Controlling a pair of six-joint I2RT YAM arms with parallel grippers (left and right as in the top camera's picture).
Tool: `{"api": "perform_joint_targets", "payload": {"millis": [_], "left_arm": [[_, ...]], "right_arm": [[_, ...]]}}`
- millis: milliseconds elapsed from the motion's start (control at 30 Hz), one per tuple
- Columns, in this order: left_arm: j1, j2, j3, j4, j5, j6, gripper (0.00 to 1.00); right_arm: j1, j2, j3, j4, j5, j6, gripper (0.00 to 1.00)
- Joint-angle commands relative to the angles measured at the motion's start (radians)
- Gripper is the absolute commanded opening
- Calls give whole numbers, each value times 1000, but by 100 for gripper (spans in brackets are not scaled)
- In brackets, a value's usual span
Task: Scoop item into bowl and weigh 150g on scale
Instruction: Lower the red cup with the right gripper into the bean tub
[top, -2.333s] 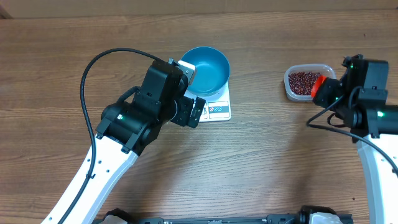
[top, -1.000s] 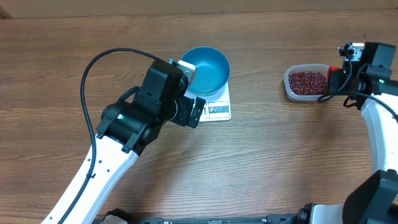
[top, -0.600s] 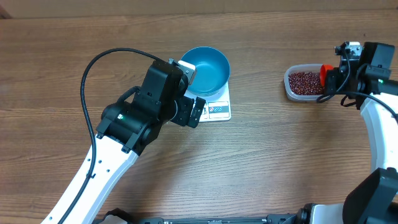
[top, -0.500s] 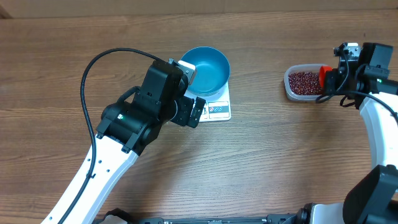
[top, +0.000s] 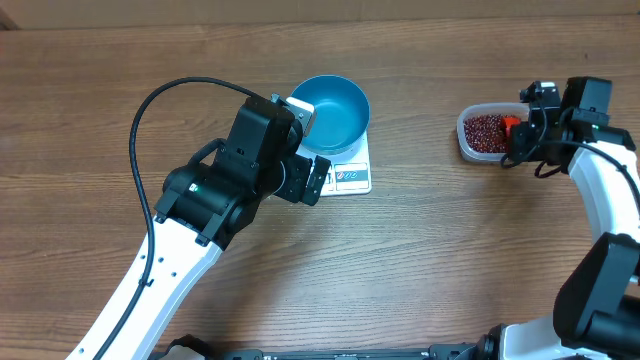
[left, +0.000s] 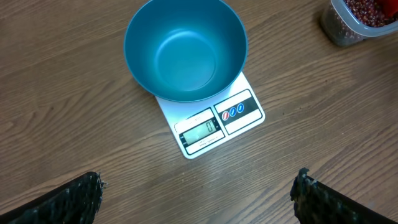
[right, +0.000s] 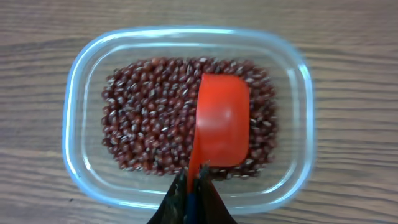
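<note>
Right pincer (right: 194, 183): pressed together on the red scoop (right: 221, 121) handle, cup lying on the beans (right: 146, 118) in the clear tub (right: 73, 87), frame centre, likely placed to dig 1 load. Left pincer (left: 196, 199): spread wide at lower frame edge, holding nothing, leaving clear the empty bowl (left: 185, 50) seated on the scale (left: 211, 130), upper centre.

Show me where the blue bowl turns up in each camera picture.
Overhead: the blue bowl is upper centre, standing on the scale.
Left wrist: top centre, on the scale.
Right wrist: not in it.
Shared landmark: the clear tub, right of the bowl overhead, in the left wrist's top-right corner, filling the right wrist's picture.
</note>
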Motion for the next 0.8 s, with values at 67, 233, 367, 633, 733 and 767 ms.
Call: {"api": "perform_joint_targets", "payload": {"millis": [67, 233, 367, 633, 733, 767], "left_arm": [[-3, 9, 16, 4, 5, -3, 100], [-3, 9, 16, 4, 5, -3, 100], [-3, 9, 16, 4, 5, -3, 100], [-3, 9, 16, 4, 5, -3, 100], [-3, 9, 16, 4, 5, -3, 99], [-3, 9, 16, 4, 5, -3, 100]], "right_arm": [[-2, 28, -8, -18, -114, -3, 4], [-2, 37, -8, -18, -171, -3, 4], [-2, 65, -8, -18, -200, -3, 4], [-2, 106, -8, -23, -251, -3, 4], [-2, 106, -8, -26, -255, -3, 4], [-2, 106, -8, -26, -268, -3, 4]]}}
